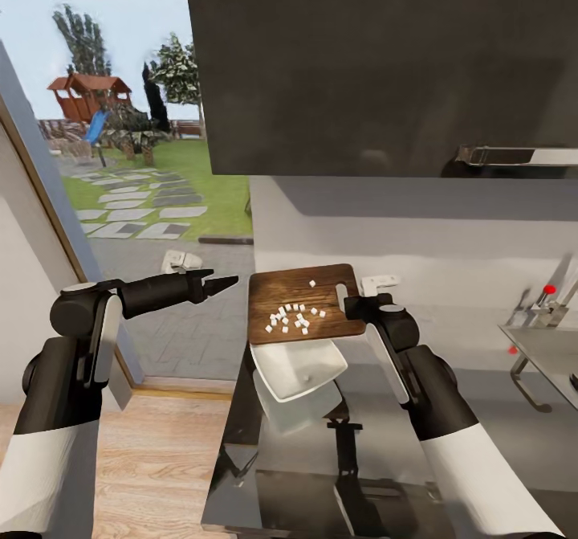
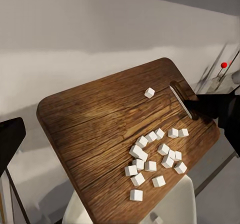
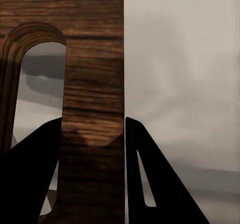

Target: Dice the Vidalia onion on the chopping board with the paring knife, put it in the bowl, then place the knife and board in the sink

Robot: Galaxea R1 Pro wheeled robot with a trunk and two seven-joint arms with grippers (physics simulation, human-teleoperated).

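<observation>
Fingers of my right gripper point(image 1: 353, 306) clamp the chopping board point(image 1: 301, 302) by its slot; left gripper point(image 1: 215, 286) open and empty; I'd tilt slowly so dice point(image 1: 291, 320) drop into the bowl point(image 1: 301, 369).

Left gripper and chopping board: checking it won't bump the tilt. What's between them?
Nothing: in the head view, open air separates the left gripper from the chopping board.

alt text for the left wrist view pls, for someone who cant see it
A dark wooden chopping board, tilted and strewn with small white onion dice, is held at its slot-handle end by the right end effector. A white bowl sits under its lower edge.
</observation>
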